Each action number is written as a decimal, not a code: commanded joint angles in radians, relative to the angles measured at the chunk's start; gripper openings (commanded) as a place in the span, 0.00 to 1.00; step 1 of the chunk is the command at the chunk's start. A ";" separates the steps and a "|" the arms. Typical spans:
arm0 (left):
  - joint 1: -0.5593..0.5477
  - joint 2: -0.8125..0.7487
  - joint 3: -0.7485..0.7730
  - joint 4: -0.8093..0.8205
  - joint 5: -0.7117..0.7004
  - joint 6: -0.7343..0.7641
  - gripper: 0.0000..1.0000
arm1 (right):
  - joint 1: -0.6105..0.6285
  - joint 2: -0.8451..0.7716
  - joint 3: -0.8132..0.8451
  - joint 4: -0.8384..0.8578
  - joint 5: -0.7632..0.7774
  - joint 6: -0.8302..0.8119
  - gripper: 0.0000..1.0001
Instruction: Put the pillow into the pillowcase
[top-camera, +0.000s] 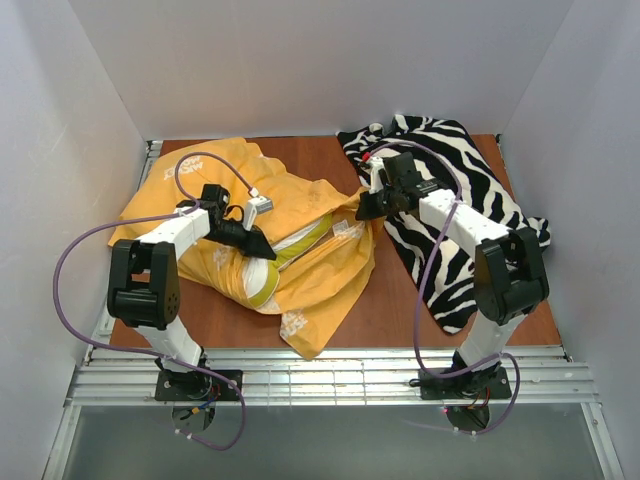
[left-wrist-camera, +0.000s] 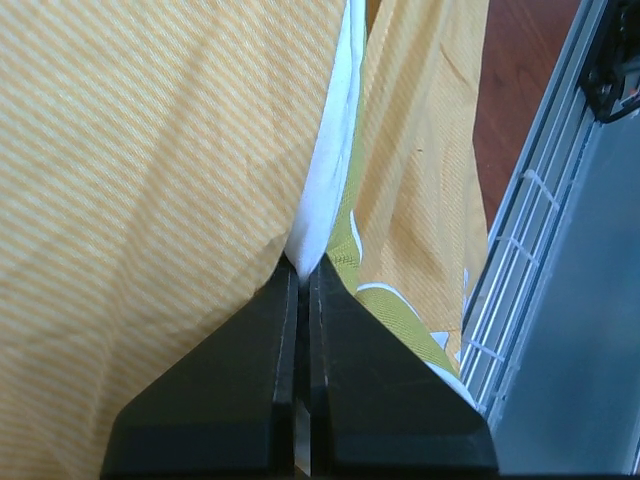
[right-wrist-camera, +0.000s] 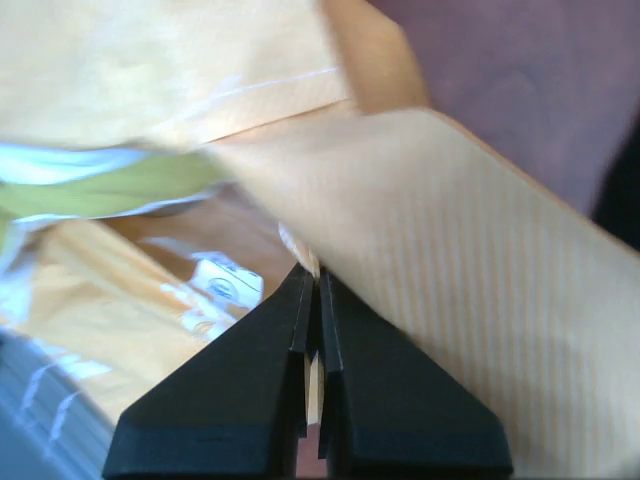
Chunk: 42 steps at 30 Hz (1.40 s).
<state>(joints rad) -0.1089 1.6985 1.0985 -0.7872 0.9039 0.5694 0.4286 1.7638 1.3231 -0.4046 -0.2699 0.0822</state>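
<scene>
left gripper (left-wrist-camera: 303, 268) pinched shut on pillow (top-camera: 295, 243), right gripper (right-wrist-camera: 313, 275) clamping pillowcase edge, brown tabletop (top-camera: 400, 300), white walls (top-camera: 300, 60), zebra-striped cloth (top-camera: 450, 170) under my right arm

White arms (top-camera: 185, 228), black joints (top-camera: 145, 280), looping purple cables (top-camera: 60, 290) (tools (left-wrist-camera: 303, 268) black, wedge-shaped)
</scene>
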 joint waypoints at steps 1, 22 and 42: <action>-0.014 0.009 -0.017 -0.077 -0.142 0.034 0.00 | -0.036 -0.093 0.014 0.102 -0.210 0.043 0.01; -0.196 0.073 0.017 0.629 -0.313 -1.111 0.00 | 0.078 -0.078 0.056 -0.171 -0.097 -0.150 0.88; -0.298 0.043 0.400 0.137 -0.559 -0.492 0.63 | 0.097 -0.152 -0.205 0.029 -0.400 0.067 0.50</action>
<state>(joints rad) -0.3840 1.8378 1.4281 -0.4168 0.3721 -0.1890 0.4976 1.5967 1.1091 -0.4969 -0.5934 0.0643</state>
